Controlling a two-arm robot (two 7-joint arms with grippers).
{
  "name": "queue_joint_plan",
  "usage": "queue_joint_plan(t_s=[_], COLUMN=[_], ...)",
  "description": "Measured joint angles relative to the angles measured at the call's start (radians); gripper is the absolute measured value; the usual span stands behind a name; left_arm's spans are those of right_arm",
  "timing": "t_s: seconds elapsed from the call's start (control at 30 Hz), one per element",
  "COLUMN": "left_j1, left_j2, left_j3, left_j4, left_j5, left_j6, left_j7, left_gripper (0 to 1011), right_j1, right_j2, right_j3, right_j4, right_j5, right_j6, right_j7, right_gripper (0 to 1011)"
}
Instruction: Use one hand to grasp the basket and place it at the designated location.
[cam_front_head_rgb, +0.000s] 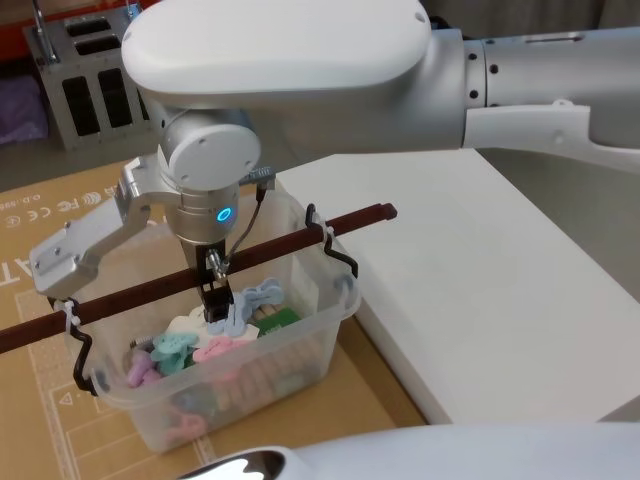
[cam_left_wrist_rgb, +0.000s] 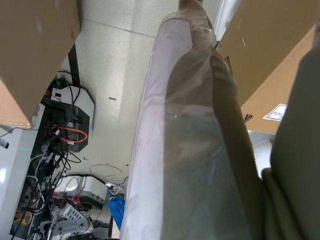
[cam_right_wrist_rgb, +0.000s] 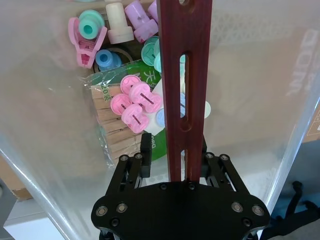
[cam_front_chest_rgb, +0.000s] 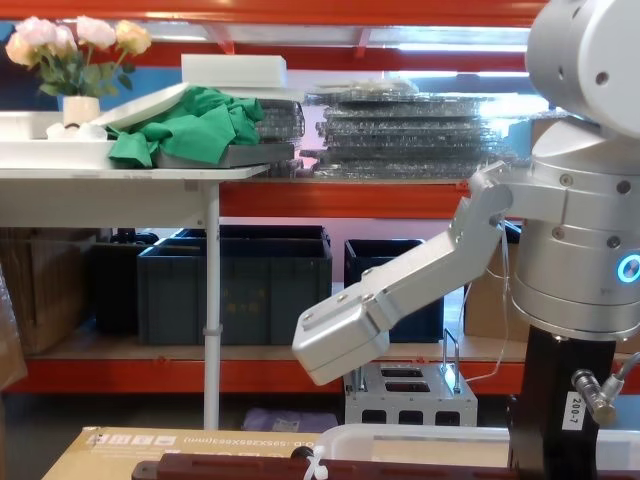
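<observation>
Basket: a clear, slightly cloudy plastic tub with a rolled rim and rounded corners. Its contents show through the walls.
Bar handle: long, dark red-brown and slotted. It runs across the top of the tub from the near left to the far right and sticks out well past both ends.
Fastening: white zip ties bind the bar to black wire hangers hooked on the rim, one set at each end.
Contents: pastel plastic clips in pink, teal, lilac and blue, piled on a packet of wooden pegs with a green label.
Where the basket is: on a tan cardboard sheet, just left of a low white table, with its right end close to the table's edge. Its rim and bar also show along the bottom of the chest view.
Right gripper: black, on a pale grey-white arm that reaches in from the right and points down into the tub at the middle of the bar.
Jaws: apart, straddling the bar. In the right wrist view one of the fingers stands a little clear of the bar, and the opposite one lies against it.
Backdrop: dark blue crates sit on a low shelf far behind.
</observation>
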Motion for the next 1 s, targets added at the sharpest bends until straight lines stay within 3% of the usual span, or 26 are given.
queue_joint_plan(t_s=[0.63,1.0], left_j1=[0.0,0.0], left_j2=[0.0,0.0], left_j3=[0.0,0.0], left_j4=[0.0,0.0], left_j5=[0.0,0.0], left_j6=[0.0,0.0], left_j7=[0.0,0.0], left_gripper=[0,0], right_j1=[-0.005,-0.003], right_j2=[0.013,0.023], right_j3=[0.007,0.018], right_j4=[-0.009,-0.005], right_j5=[-0.016,-0.016], right_j6=[0.005,-0.003], right_j7=[-0.002,-0.007], right_gripper=[1001,1001])
